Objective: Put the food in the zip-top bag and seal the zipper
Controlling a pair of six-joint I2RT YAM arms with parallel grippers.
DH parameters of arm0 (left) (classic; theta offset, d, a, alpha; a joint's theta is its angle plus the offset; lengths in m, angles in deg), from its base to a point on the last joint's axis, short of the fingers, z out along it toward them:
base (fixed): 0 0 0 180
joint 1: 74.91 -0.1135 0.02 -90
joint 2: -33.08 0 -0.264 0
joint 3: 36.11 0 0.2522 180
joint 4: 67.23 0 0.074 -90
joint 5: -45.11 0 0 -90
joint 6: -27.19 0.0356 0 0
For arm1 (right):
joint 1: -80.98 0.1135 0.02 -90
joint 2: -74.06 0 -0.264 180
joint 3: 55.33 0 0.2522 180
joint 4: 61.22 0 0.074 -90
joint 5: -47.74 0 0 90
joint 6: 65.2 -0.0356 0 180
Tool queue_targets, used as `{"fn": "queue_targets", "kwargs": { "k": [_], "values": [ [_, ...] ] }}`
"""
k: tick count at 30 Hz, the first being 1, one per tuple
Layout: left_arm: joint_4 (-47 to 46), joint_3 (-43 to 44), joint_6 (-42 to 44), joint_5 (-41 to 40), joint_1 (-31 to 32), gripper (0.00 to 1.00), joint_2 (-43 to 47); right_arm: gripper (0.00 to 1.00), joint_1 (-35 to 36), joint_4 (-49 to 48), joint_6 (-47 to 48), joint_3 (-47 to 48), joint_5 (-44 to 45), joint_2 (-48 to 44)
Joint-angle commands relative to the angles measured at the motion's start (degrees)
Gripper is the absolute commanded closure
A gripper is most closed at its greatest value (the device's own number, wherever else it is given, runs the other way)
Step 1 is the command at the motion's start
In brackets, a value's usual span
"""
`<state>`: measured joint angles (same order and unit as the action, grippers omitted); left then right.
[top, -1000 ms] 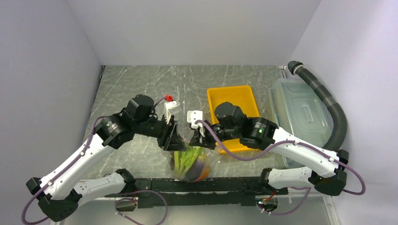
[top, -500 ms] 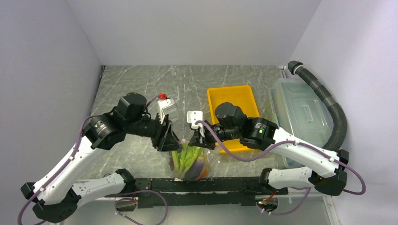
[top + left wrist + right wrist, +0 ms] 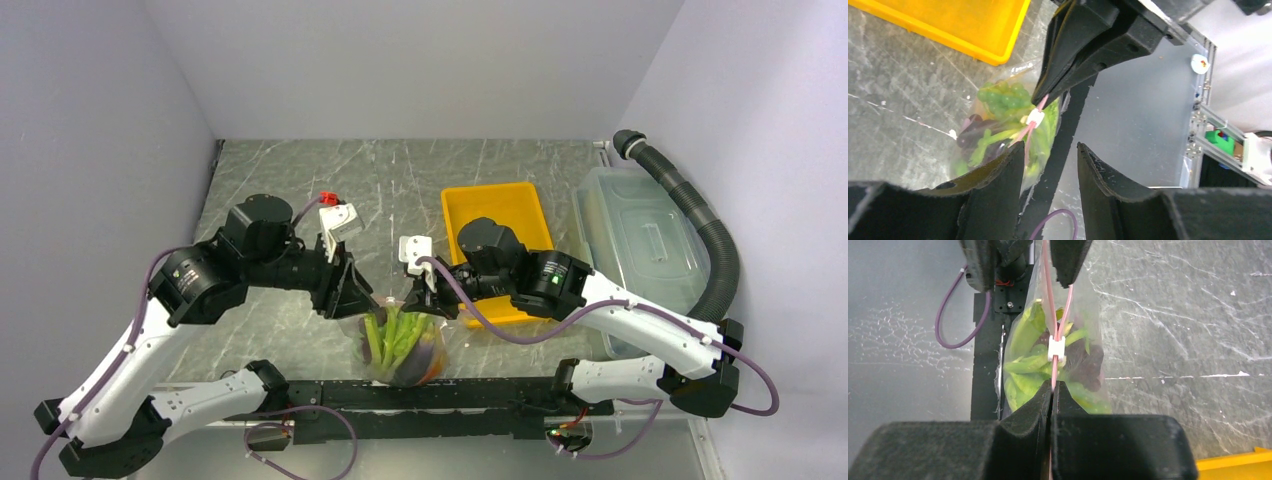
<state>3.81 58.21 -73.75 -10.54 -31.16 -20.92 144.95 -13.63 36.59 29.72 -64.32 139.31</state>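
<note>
The clear zip-top bag (image 3: 405, 352) hangs between both grippers above the near table edge. Food shows through it: green stalks and leaves (image 3: 1023, 340), green grapes (image 3: 1003, 97), purple grapes (image 3: 1083, 362) and an orange piece (image 3: 432, 372). My right gripper (image 3: 1052, 386) is shut on the pink zipper (image 3: 1047, 290) at the bag's right end. A white slider (image 3: 1056, 349) sits on the strip just past it. My left gripper (image 3: 1050, 146) is open at the bag's left end. The strip runs beside its left finger (image 3: 998, 185), with the jaws apart around it.
The yellow tray (image 3: 495, 205) lies behind the right arm. A translucent lidded bin (image 3: 640, 240) and a black corrugated hose (image 3: 705, 235) are at the far right. A black rail (image 3: 430, 395) runs under the bag along the near edge.
The left gripper has risen a little. The right gripper and the bag have stayed put.
</note>
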Motion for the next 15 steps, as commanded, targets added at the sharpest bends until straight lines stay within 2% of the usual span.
{"fn": "queue_targets", "kwargs": {
  "k": [1,7,12,15],
  "values": [
    [-1.7,1.1,4.1,-2.9,0.3,0.53,-0.9,1.0,0.3,-4.9,-0.7,2.1,-2.6,-0.5],
    [-6.2,-2.7,10.2,-1.9,0.3,0.5,-0.1,1.0,0.3,-4.6,-1.2,2.1,-3.8,-0.4],
    [-9.4,-5.4,16.0,3.6,0.2,0.47,-0.8,1.0,0.3,-4.6,-1.7,2.5,-4.5,0.2],
    [-10.2,-6.3,17.8,7.0,0.3,0.41,-1.5,1.0,0.3,-4.5,-1.8,2.6,-4.7,0.3]
  ]
}}
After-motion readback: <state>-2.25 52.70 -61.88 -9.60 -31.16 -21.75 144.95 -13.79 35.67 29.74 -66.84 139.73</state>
